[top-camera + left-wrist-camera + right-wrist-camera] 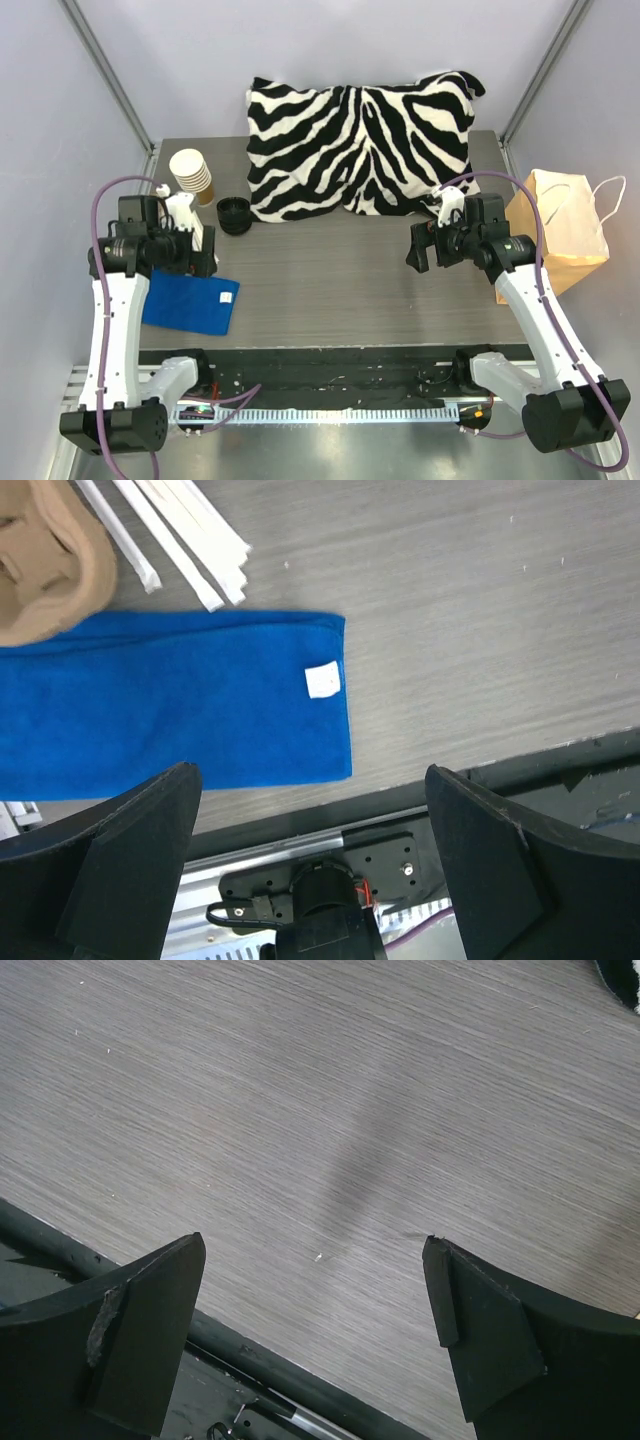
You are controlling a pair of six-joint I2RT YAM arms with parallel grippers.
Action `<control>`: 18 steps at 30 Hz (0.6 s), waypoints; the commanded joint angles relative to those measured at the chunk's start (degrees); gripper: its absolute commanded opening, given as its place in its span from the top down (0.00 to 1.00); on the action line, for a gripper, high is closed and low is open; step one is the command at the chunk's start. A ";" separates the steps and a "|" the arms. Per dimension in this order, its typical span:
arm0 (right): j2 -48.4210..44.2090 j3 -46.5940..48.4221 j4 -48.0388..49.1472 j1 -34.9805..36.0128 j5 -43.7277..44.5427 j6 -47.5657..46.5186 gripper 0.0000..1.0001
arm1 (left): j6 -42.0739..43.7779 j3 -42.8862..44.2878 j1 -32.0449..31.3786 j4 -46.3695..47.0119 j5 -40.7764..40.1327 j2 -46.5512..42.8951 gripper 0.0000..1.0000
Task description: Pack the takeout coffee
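No lidded takeout coffee cup shows in any view; it is hidden or out of view. A brown paper bag (560, 228) with white handles stands at the table's right edge. My left gripper (205, 262) is open and empty above the near left of the table, over a blue cloth (192, 302); the left wrist view shows its jaws wide apart (310, 775). My right gripper (420, 255) is open and empty over bare table, left of the bag; the right wrist view shows its jaws wide apart (313, 1243).
A stack of lidless brown-and-white cups (190, 172) and a stack of black lids (235, 215) sit at the back left. A zebra pillow (365, 140) lies along the back. Wrapped straws (180, 535) and a cardboard cup carrier (45, 565) lie beside the blue cloth (170, 705).
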 commanded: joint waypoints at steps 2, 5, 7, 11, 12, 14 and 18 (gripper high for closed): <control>-0.06 0.46 2.01 0.23 0.11 0.48 0.00 | -2.23 10.02 0.36 0.12 -2.55 5.70 0.00; 0.38 -0.07 2.36 0.23 1.25 0.48 0.00 | -3.99 23.26 0.36 -1.64 -6.59 13.78 0.00; 0.73 0.02 2.36 0.23 1.78 0.39 0.00 | -4.43 27.86 0.27 -1.73 -7.91 18.60 0.00; 1.08 0.28 2.54 0.23 1.96 0.65 0.00 | -6.10 40.85 0.45 -1.47 -8.37 27.13 0.00; 1.08 0.28 2.63 0.15 1.87 0.65 0.00 | -6.19 42.19 0.45 -0.69 -8.18 28.46 0.00; 0.91 0.19 2.63 0.23 2.13 0.57 0.00 | -6.80 45.09 0.36 2.29 -8.62 31.62 0.00; 0.73 0.11 2.10 0.23 2.05 0.30 0.00 | -7.16 50.72 0.62 5.21 -15.19 37.78 0.00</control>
